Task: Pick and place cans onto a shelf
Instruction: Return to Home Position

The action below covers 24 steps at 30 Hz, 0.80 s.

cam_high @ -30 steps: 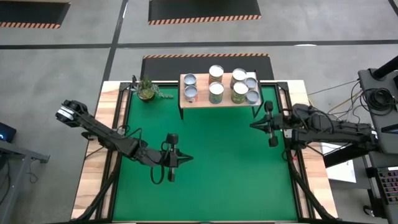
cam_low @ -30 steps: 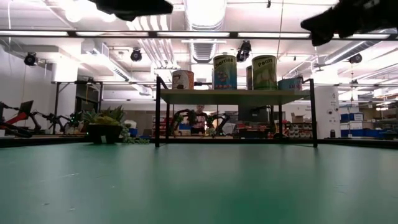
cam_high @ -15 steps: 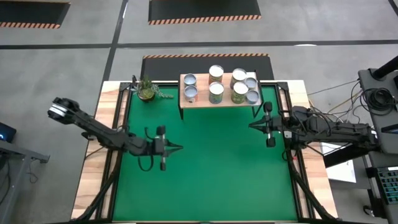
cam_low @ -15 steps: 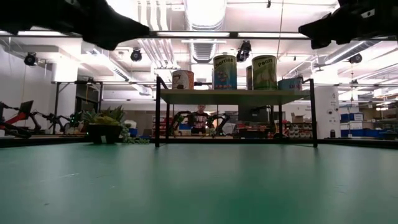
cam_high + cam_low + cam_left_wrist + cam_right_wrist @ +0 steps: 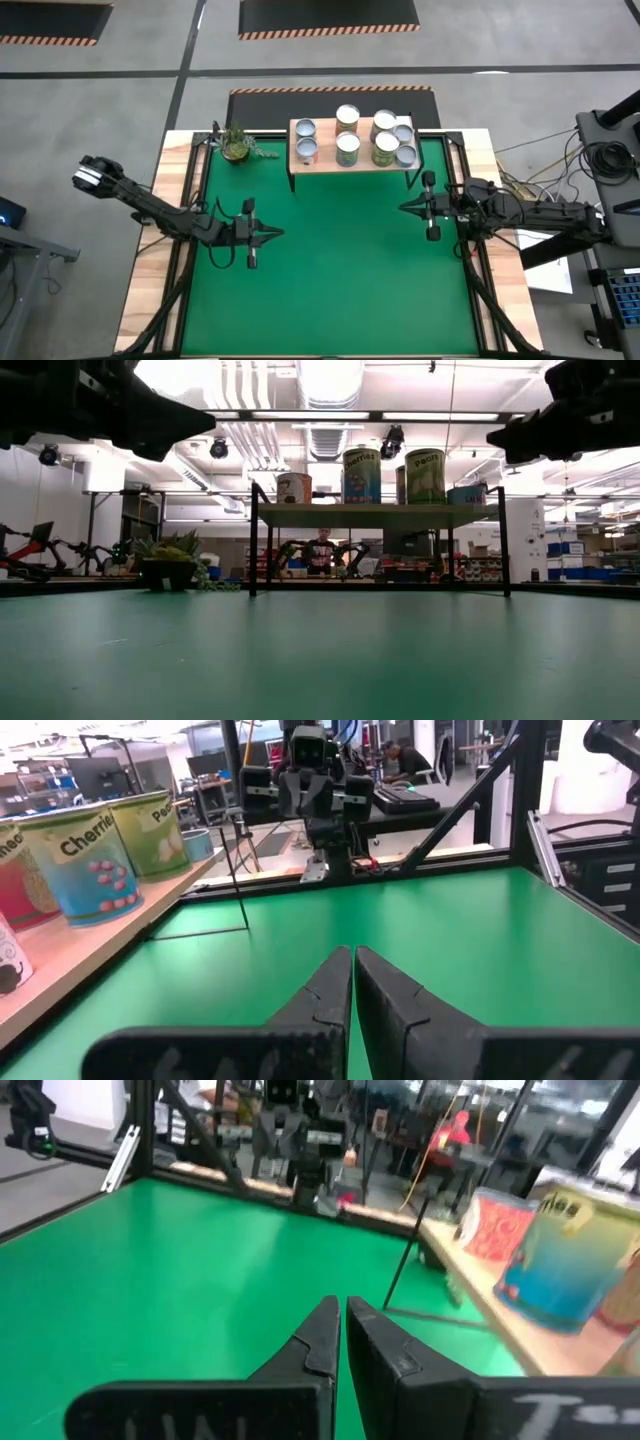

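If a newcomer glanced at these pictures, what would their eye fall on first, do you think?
Eight cans crowd the small wooden shelf at the green table's far edge, with a potted plant to its left. The left gripper and right gripper hover shut and empty over the table, tips facing each other.

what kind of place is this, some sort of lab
Most likely a robotics lab or workshop hall: bare ceiling ducts, more robot arms on benches behind the table, and hazard-striped floor mats. The left gripper and right gripper hover shut over the table.
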Each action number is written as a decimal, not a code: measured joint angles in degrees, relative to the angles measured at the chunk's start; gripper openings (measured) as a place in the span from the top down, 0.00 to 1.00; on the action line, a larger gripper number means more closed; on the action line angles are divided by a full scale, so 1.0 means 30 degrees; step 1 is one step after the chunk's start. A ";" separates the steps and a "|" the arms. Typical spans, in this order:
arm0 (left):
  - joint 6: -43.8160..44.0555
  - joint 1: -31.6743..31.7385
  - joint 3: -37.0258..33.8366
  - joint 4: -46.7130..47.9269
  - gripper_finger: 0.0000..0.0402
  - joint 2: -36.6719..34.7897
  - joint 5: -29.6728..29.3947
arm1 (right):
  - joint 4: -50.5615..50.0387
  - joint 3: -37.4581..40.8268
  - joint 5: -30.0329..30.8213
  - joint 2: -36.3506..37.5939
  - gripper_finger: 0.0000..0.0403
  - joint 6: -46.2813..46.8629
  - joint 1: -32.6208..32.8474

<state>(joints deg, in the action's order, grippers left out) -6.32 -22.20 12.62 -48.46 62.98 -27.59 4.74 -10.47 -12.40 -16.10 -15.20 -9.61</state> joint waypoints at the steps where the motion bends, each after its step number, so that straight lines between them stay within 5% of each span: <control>1: 0.0008 0.0000 -0.0010 -0.0004 1.00 0.0037 0.0000 | 0.0238 0.0151 0.0043 0.0224 0.97 -0.0136 0.0002; 16: 0.0438 -0.0007 -0.0469 -0.0145 1.00 0.0211 0.0000 | 0.0219 0.1925 0.0080 0.4838 0.97 -0.0920 0.0002; 24: 0.1121 -0.0007 -0.2761 -0.4166 1.00 0.0226 -0.0007 | 0.1928 0.3243 0.0141 0.4944 0.97 -0.1421 0.0002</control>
<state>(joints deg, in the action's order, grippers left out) -2.95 -22.22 4.34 -60.96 63.66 -27.62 10.53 -0.74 -11.98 -1.27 -19.46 -9.61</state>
